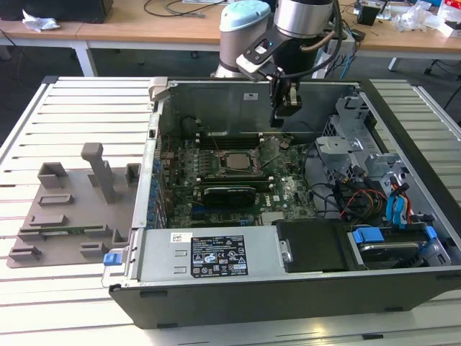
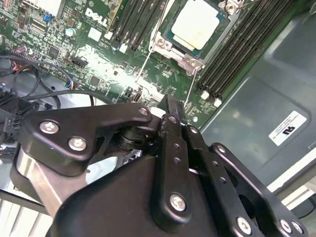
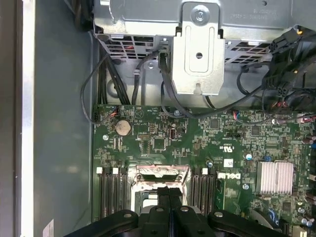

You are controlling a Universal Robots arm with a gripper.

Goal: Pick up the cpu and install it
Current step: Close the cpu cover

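While end effector hovers pinched together | cpu sits in socket | white sticker on case

One computer case lies on one slatted table, and one grey fixture sits near the table's edge on the exterior view's left. Inside the case are one cpu, one long black card and one power supply. One gripper hangs above. The first wrist view shows one coin battery and one finned heatsink.
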